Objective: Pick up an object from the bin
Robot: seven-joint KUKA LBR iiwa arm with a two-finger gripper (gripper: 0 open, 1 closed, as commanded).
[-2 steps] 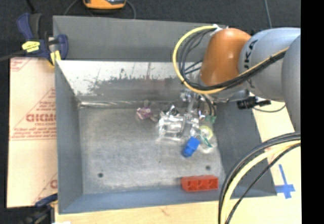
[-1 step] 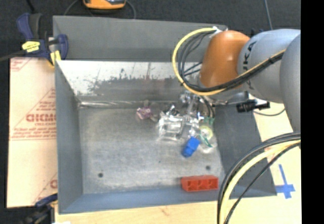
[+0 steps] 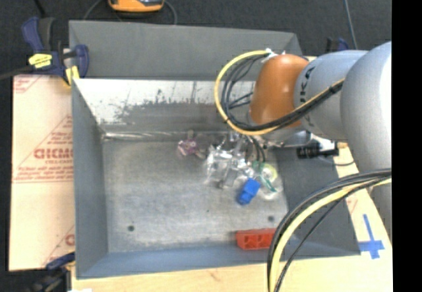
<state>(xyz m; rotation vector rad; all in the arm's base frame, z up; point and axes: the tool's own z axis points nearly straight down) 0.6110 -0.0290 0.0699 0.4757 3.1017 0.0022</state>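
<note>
Orange wrist cover (image 3: 277,89) sits highest, over the grey bin's (image 3: 145,208) right half. Gripper (image 3: 224,167) is low, mid-right of the floor; whether it is open or closed cannot be told (lost in clutter). Just beside it lie a small blue piece (image 3: 246,192) and a clear greenish piece (image 3: 267,177). The blue one looks light, rigid, probably slick; grip across its narrow sides. Also in the bin: red block (image 3: 254,239) at the front wall, purple scrap (image 3: 188,147) near the back.

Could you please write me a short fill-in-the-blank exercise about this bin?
1. The small object beside the gripper is coloured ____.
2. The arm reaches into the bin from the view's ____ side.
3. The red block lies ____ from the gripper than that small object does.
Missing words: blue; right; farther.
</note>
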